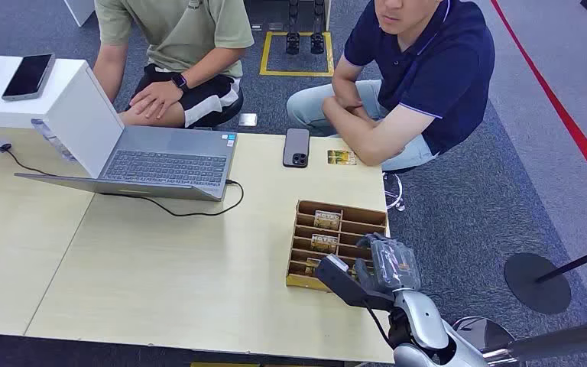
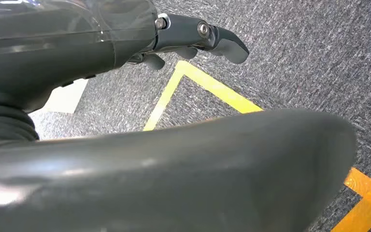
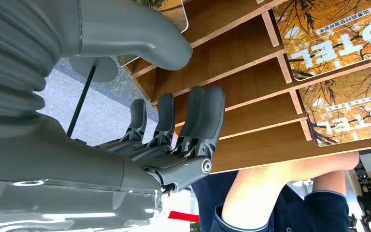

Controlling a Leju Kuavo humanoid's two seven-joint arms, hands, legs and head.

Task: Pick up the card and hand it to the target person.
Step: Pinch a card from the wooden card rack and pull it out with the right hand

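Right hand [image 1: 386, 264] poised over wooden card rack's [image 1: 338, 210] near corner, fingers [image 3: 193, 121] spread and gripping nothing, apparently lined up for a pick; cards [image 1: 325, 219] leaning in rack slots; left hand [image 2: 193, 36] above carpet, finger state indeterminable.

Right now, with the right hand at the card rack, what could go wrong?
The right hand hangs open at the rack's near corner; a nudge could slide the rack on the table. The cards stand leaning in narrow slots, so thick fingers may slip off. A phone and a loose card lie along the handover path.
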